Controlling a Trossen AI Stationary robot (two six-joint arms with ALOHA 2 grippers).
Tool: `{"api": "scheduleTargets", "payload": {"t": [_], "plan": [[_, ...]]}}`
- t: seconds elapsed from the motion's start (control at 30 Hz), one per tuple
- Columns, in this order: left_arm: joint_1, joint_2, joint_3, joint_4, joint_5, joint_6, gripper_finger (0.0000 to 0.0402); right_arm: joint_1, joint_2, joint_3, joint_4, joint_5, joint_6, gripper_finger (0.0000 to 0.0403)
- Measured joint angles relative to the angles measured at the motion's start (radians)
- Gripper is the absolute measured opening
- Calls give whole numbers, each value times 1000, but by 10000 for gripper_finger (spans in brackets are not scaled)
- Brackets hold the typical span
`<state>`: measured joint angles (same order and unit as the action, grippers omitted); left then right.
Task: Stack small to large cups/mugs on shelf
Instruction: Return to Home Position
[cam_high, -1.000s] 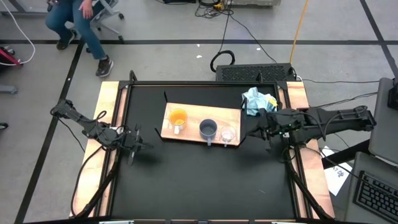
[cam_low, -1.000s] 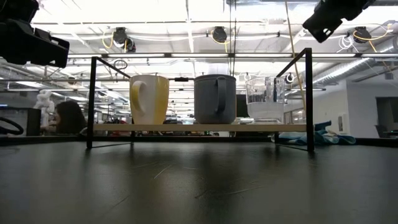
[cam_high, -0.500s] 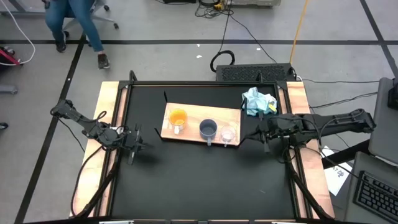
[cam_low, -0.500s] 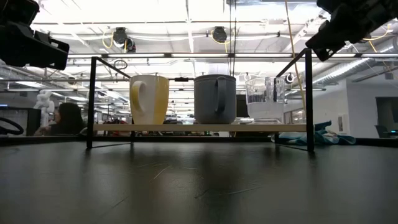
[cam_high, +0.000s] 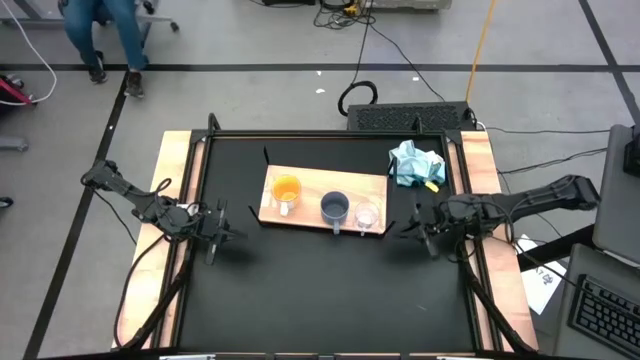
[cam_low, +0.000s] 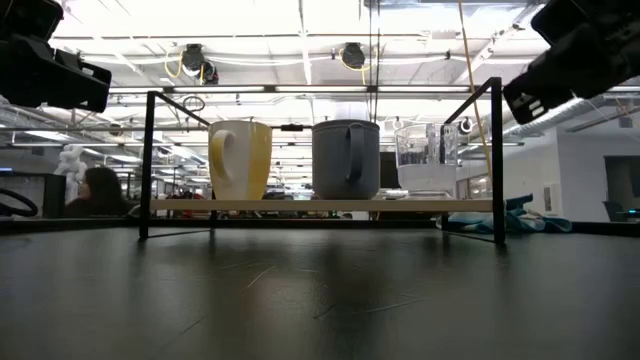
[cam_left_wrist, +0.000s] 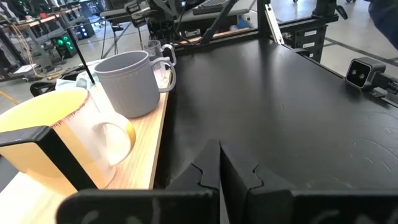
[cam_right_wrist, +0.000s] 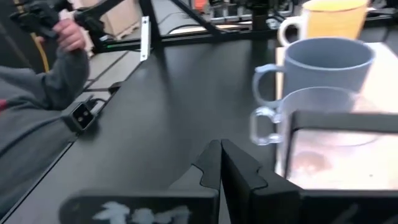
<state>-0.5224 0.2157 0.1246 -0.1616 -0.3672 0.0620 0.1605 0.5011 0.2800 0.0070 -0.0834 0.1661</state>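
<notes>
— High view, centre: everything on the shelf (cam_high: 312, 185)?
— Yes: orange mug (cam_high: 286, 189), blue-grey mug (cam_high: 334, 208), glass cup (cam_high: 366, 216) in a row; left gripper (cam_high: 215, 232) mid-left, right gripper (cam_high: 420, 232) mid-right, well apart.
— Low view?
— Same row, centre.
— Wrist views?
— Closed on nothing, both. Probably only homing left.

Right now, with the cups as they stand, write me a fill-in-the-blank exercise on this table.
The shelf holds ____ cups in a row.
The grey mug stands between the glass cup and the ____ mug.
The blue cloth lies off the shelf, nearest the ____ cup.
Missing words: three; orange; glass.
</notes>
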Motion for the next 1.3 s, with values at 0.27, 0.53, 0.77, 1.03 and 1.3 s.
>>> {"api": "scheduleTargets", "payload": {"t": [0.27,0.53,0.77,1.03,1.3], "plan": [[0,0,0,0,0,-5,7,55,0,-51,66,2,-21,0],[0,0,0,-6,9,7,13,87,0,-69,95,3,-81,0],[7,0,0,3,6,31,4,86,0,-70,110,3,-149,0],[96,0,0,32,11,85,3,44,0,-124,269,10,-179,0],[208,0,0,44,125,110,3,-69,0,-147,274,26,-173,0]]}}
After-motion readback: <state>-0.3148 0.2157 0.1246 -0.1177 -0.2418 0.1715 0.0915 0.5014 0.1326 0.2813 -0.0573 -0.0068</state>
